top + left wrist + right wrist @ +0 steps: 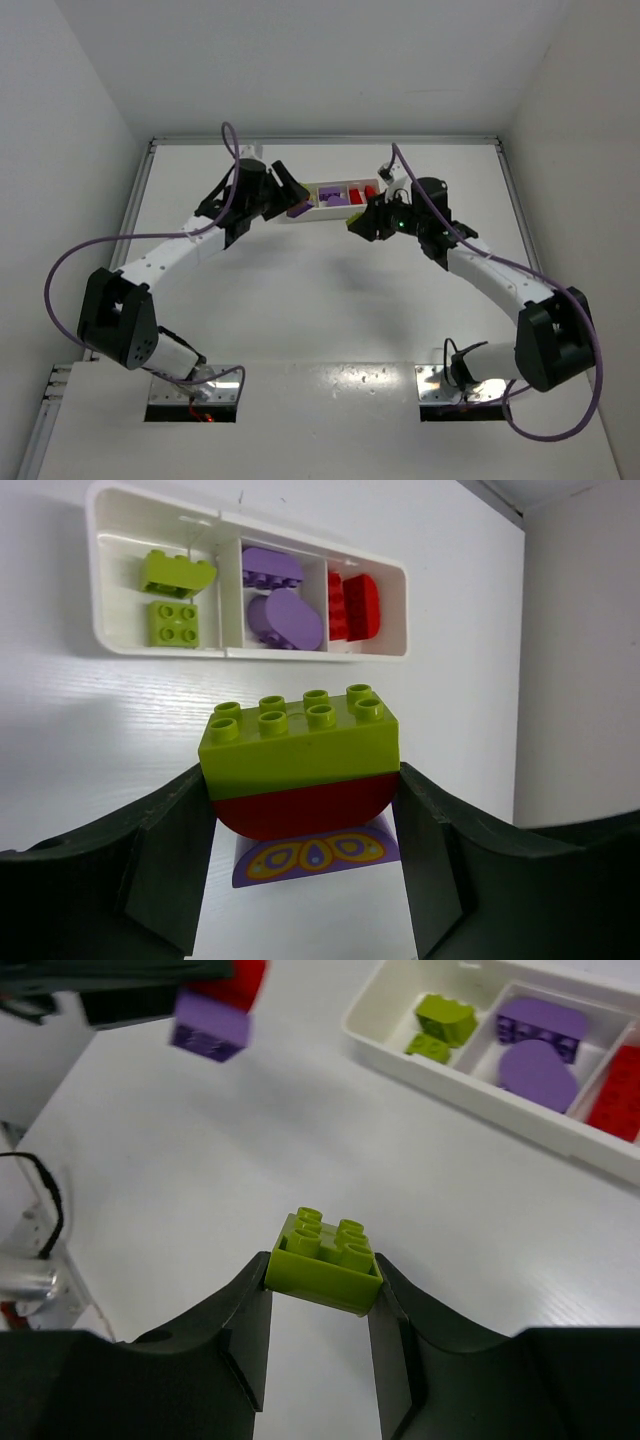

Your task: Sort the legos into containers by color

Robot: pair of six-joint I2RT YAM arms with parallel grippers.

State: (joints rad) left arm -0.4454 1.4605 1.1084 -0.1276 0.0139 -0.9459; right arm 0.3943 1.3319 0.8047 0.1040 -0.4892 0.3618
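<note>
My left tool (pixel 302 825) clamps a lime-red-purple brick stack (pixel 298 755); my right tool (pixel 320 1320) pinches a lime brick (pixel 325 1258), apart from the tray (pixel 480 1100).

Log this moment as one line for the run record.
left gripper: holding green-red-purple brick stack | right gripper: holding small green brick | tray: sorted bricks in three compartments

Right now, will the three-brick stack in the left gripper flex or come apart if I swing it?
Likely rigid: the stack looks like hard plastic. The left gripper seems to clamp the green brick and red brick, so the purple brick beneath hangs by its studs alone and might drop if jolted.
</note>
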